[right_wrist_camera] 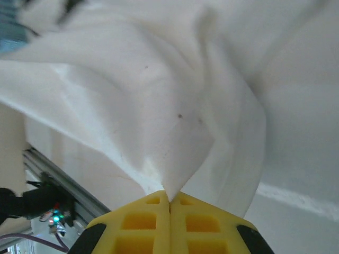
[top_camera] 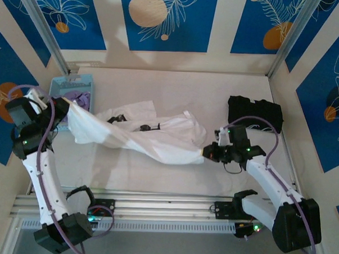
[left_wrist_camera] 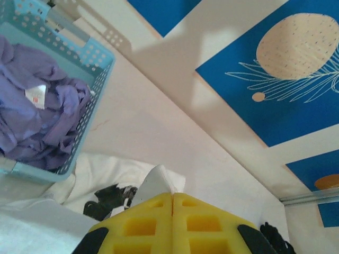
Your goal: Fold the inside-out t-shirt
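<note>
The white inside-out t-shirt (top_camera: 141, 134) hangs stretched between both arms across the middle of the table, with dark print patches (top_camera: 117, 118) showing. My left gripper (top_camera: 63, 104) is shut on its left end, beside the basket; a fold of white cloth (left_wrist_camera: 156, 182) sticks out between the yellow fingers (left_wrist_camera: 143, 222). My right gripper (top_camera: 206, 153) is shut on the shirt's right end, and the cloth (right_wrist_camera: 175, 132) fans upward from the pinch in the right wrist view.
A light blue basket (top_camera: 58, 88) holding a lavender-purple garment (left_wrist_camera: 37, 116) stands at the back left, right behind my left gripper. A black garment (top_camera: 254, 114) lies at the back right. A metal rail (top_camera: 154, 208) runs along the near edge.
</note>
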`<control>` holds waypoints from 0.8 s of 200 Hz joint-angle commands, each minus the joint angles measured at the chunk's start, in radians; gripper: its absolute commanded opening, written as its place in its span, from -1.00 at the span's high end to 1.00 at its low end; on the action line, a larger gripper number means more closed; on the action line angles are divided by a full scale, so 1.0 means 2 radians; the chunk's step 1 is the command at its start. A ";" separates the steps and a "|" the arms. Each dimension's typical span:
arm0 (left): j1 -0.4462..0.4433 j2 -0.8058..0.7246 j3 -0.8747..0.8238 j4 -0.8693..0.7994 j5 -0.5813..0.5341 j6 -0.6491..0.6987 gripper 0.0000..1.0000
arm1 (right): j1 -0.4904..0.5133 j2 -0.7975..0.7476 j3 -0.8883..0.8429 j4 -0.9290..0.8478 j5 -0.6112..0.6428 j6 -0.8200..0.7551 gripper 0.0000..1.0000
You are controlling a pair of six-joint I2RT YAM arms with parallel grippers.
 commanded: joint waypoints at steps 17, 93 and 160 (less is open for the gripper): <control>-0.013 -0.028 -0.055 -0.009 -0.016 0.044 1.00 | 0.015 0.053 -0.001 0.019 0.028 0.009 0.63; -0.023 -0.034 -0.111 0.005 -0.007 0.052 1.00 | 0.023 0.118 0.042 0.041 0.039 -0.022 0.24; -0.031 -0.026 -0.107 0.011 -0.005 0.050 1.00 | 0.085 0.227 0.124 0.042 0.117 -0.067 0.41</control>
